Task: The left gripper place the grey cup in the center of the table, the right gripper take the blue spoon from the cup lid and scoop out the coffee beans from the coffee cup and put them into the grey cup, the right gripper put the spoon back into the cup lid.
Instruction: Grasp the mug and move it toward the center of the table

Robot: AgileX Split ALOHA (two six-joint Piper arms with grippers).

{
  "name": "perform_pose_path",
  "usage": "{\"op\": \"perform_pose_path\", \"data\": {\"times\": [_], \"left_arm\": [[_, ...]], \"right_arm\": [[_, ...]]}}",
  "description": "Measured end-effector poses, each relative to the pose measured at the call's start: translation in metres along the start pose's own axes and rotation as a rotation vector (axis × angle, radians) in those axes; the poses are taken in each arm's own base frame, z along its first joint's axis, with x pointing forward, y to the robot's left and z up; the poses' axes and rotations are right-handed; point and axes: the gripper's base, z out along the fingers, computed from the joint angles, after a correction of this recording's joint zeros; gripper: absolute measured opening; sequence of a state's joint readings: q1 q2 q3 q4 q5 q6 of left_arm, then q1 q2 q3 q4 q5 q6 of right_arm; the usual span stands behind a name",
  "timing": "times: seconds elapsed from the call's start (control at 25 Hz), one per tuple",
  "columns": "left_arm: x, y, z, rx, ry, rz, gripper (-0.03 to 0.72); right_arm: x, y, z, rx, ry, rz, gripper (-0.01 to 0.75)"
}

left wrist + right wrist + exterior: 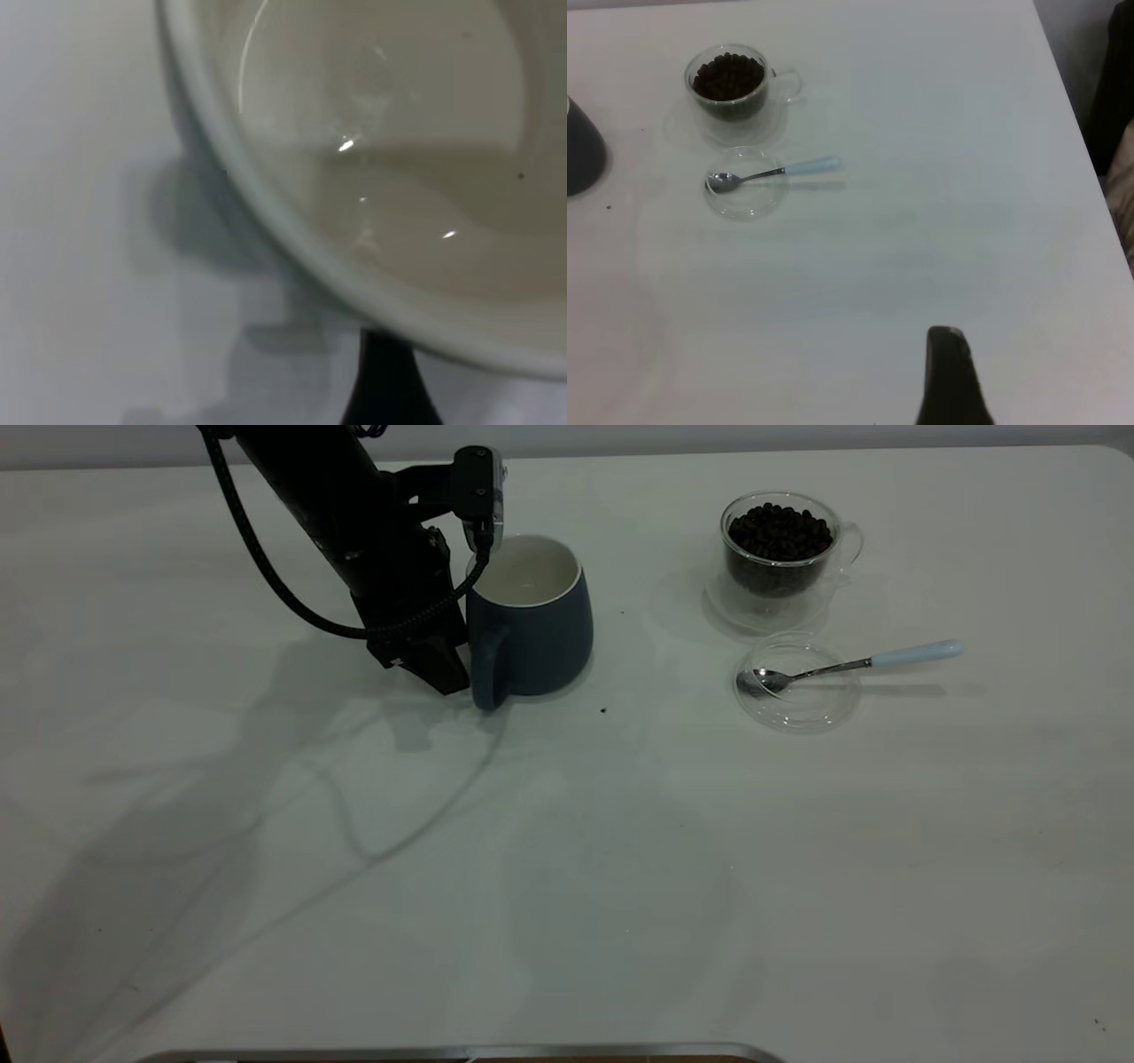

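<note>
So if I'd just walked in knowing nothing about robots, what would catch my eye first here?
Probably the black left gripper reaching down beside the grey cup, right at its handle, near the middle of the white table. Then, off to the right, the glass coffee cup full of dark beans, with the blue spoon resting its bowl in the clear cup lid in front.

The left arm is extended down from the table's far left; its pincer [447, 669] is positioned low near the table. Of the right pincer [950, 376], one dark finger is seen.
</note>
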State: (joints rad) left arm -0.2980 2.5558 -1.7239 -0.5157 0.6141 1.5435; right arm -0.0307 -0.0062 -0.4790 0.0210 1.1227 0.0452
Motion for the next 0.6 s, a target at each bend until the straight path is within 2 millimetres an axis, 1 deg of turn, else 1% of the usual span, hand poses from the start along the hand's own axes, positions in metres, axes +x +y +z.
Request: {"op": "perform_pose_path", "data": {"times": [0.2, 0.32, 0.4, 0.48, 0.6], "left_arm": [[0.000, 0.000, 0.000, -0.001, 0.000, 0.013, 0.565], [0.001, 0.001, -0.001, -0.003, 0.004, -0.019, 0.565], [0.004, 0.002, -0.005, -0.002, 0.018, -0.041, 0.565], [0.010, 0.006, -0.015, -0.004, 0.031, -0.071, 0.565], [0.022, 0.014, -0.041, -0.015, 0.037, -0.117, 0.565]], "right_arm": [[0.000, 0.000, 0.000, 0.000, 0.000, 0.000, 0.548], [0.000, 0.000, 0.000, 0.000, 0.000, 0.000, 0.548], [0.000, 0.000, 0.000, 0.000, 0.000, 0.000, 0.548], [0.000, 0.000, 0.000, 0.000, 0.000, 0.000, 0.548], [0.000, 0.000, 0.000, 0.000, 0.000, 0.000, 0.548]]}}
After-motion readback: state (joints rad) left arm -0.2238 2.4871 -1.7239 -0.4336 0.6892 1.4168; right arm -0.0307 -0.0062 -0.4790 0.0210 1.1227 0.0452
